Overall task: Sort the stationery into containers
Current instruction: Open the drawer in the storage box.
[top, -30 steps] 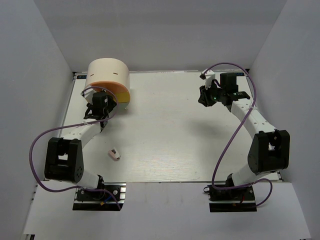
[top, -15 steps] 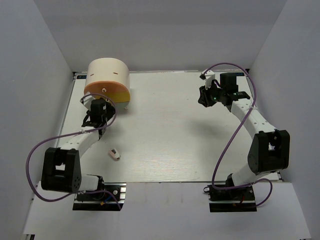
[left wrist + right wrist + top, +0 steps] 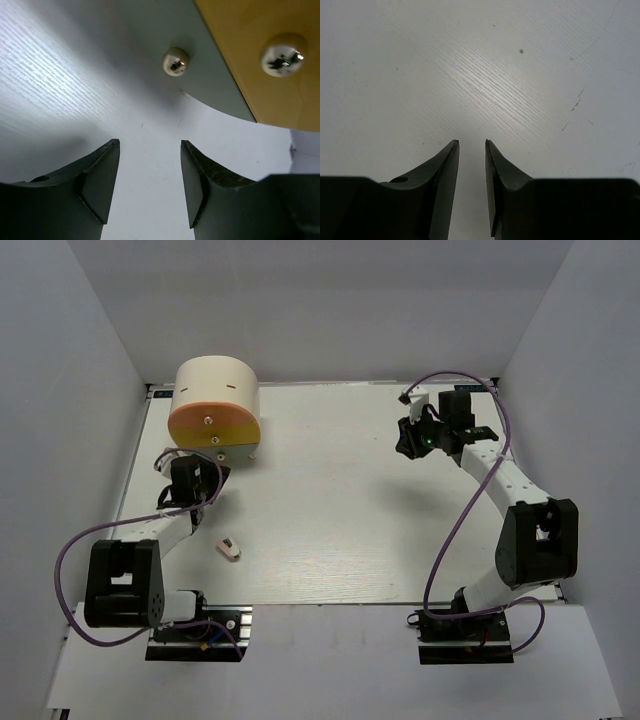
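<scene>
Now that the left gripper (image 3: 150, 150) has backed off the orange drawer (image 3: 211, 426), jaws half-wide and empty, the knob of the grey-green bottom drawer looks next. Right gripper (image 3: 472, 145) narrow, empty.

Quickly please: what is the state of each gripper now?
Left gripper: open, holding nothing.
Right gripper: open only slightly, holding nothing.

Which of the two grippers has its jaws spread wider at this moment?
The left gripper: its wrist view shows a broad gap between the jaws. The right gripper has its jaws only a narrow slit apart. Neither holds anything.
</scene>
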Controlling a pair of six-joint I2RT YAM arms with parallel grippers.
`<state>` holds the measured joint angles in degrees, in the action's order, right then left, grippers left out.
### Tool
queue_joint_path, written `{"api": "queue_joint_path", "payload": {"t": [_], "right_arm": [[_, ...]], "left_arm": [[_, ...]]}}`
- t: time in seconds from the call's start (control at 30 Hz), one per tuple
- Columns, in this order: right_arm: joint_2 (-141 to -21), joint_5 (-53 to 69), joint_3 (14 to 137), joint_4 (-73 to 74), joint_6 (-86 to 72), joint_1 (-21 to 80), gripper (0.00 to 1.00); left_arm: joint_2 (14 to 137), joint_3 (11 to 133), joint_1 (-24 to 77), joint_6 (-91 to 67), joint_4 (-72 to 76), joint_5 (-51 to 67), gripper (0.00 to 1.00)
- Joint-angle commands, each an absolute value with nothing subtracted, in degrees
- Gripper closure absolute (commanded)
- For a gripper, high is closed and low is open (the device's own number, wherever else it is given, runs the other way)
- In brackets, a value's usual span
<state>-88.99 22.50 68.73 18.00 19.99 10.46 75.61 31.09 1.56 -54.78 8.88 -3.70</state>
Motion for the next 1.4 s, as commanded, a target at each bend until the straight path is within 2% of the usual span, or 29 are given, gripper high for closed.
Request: {"api": "queue_joint_path", "payload": {"t": [0.0, 0.17, 0.37, 0.73, 0.9, 1.17, 1.37], "right_arm": [[-87.3, 22.8, 67.2, 16.8, 20.0, 10.2, 0.66], [-86.7, 22.4, 66.6, 16.6, 20.1, 10.1, 0.66], [-87.1, 22.2, 66.7, 16.9, 20.6, 10.1, 0.66], [-88.1, 22.1, 67.8, 17.9, 21.1, 9.9, 0.66], [-88.7, 21.8, 68.6, 18.5, 21.7, 9.9, 0.66], [-88.9, 22.0, 69.0, 19.4, 21.8, 10.1, 0.66], [-89.0, 21.9, 69.3, 19.7, 21.8, 10.0, 0.66]], "left_arm": [[76.8, 27.6, -1.5, -61.9, 19.0, 2.9, 0.38], [81.5, 24.0, -4.6, -67.6, 31.0, 8.2, 0.38], [88.3, 26.2, -6.9, -68.1, 42.7, 13.4, 0.41], [92.3, 28.1, -8.1, -68.1, 46.1, 13.9, 0.42], [94.5, 30.0, -8.6, -68.1, 46.1, 13.9, 0.46], [97.8, 32.3, -8.6, -68.1, 47.3, 13.9, 0.48], [100.7, 32.3, -8.6, -68.1, 49.6, 14.4, 0.55]]}}
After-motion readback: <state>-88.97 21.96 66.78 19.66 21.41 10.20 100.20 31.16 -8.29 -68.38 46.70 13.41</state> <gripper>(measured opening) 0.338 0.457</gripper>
